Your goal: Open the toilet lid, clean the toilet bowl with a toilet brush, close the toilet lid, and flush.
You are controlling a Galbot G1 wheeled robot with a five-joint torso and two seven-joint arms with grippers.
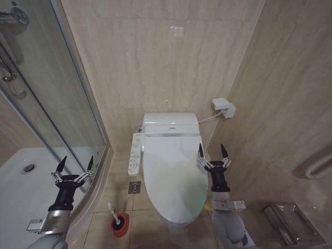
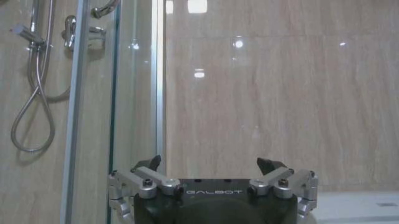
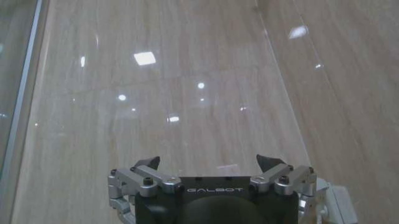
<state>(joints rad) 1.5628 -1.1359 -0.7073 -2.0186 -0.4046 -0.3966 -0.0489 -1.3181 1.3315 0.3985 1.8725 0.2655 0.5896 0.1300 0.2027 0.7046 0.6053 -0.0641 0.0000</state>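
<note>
A beige-tiled bathroom. The toilet, lid [image 1: 174, 174] closed, sits at frame centre against the back wall; a glass shower door [image 1: 52, 104] fills the left. The brush [image 1: 115, 217] stands in its red cup on the floor, lower left of the toilet. Left claw [image 1: 75, 166] and right claw [image 1: 212, 152] both gape open, empty.

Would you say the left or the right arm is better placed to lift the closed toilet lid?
Probably the right: the right gripper hovers open at the toilet lid's edge, while the left gripper hangs open by the shower glass.

Black pincer [image 2: 215, 164] body, silver screwed linkages, white GALBOT lettering.
</note>
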